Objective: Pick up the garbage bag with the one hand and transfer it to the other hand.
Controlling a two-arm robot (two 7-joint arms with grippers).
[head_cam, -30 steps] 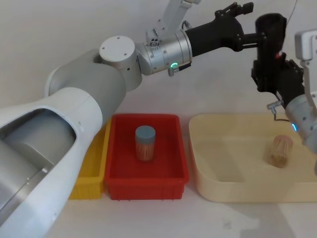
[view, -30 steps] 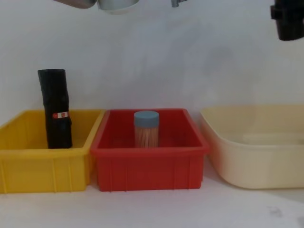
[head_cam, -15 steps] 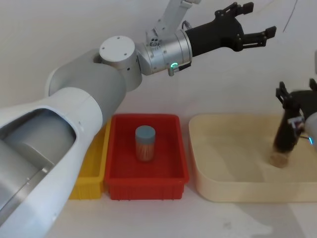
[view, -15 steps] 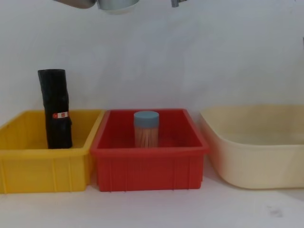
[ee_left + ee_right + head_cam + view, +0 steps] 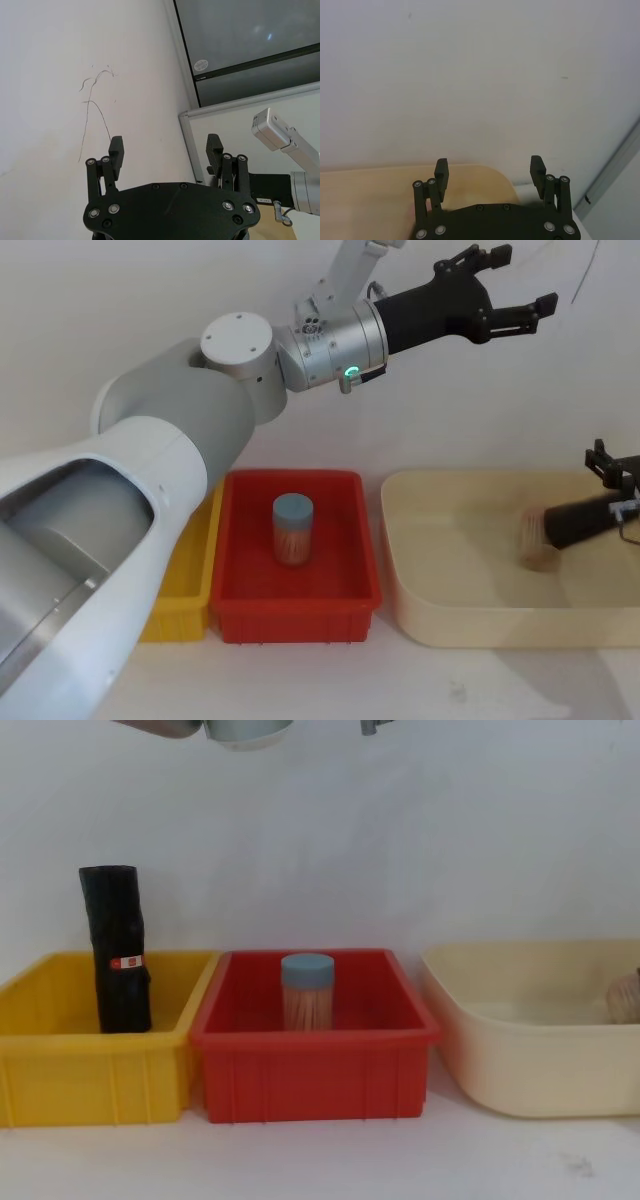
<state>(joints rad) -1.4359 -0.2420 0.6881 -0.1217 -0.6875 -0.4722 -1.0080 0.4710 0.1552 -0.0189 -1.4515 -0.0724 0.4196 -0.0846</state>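
Note:
A garbage bag, a tight black roll, lies on its side and blurred in the cream tray, one end against a toothpick jar. My right gripper hangs just above it at the view's right edge. It is open with nothing between its fingers. High above the tray my left gripper is stretched out, also open and empty. Another black roll with a small red label stands upright in the yellow bin.
A red bin in the middle holds a blue-lidded toothpick jar. The yellow bin sits to its left, partly hidden behind my left arm. A white wall stands close behind the bins.
The left gripper stayed high. The right gripper carried the roll down over the cream tray and opened. The roll now lies on its side and the jar shifted left.

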